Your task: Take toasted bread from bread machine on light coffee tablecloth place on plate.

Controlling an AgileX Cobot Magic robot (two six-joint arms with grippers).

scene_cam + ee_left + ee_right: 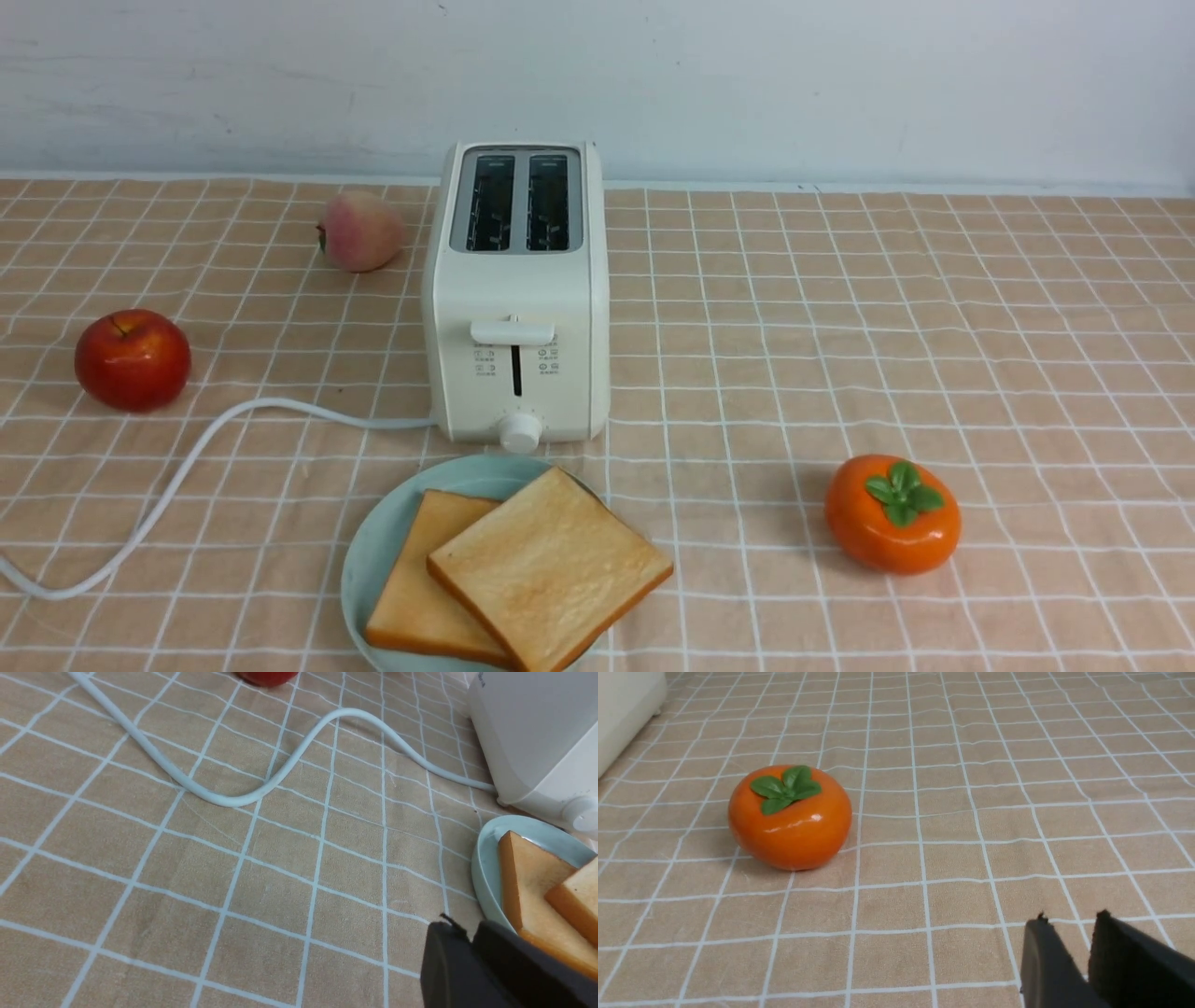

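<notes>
The cloth [840, 327] on the surface is soft woven fabric, matt, with small wrinkles and thin white lines. The toaster [516, 308] looks like smooth cream plastic with a soft shine, and the top around its two slots looks like grey metal. Its cord [280, 772] is smooth white rubbery plastic. The plate [373, 551] is smooth and a bit shiny. The two slices of toast [546, 565] look dry and matt, with tiny pores on the faces and darker crusts. The orange fruit [790, 817] is very glossy, like plastic, with matt green leaves. The red apple [133, 359] is shiny too. The peach [360, 231] looks dull and fuzzy. The black fingers [1115, 961] look matt with slightly rough edges.
</notes>
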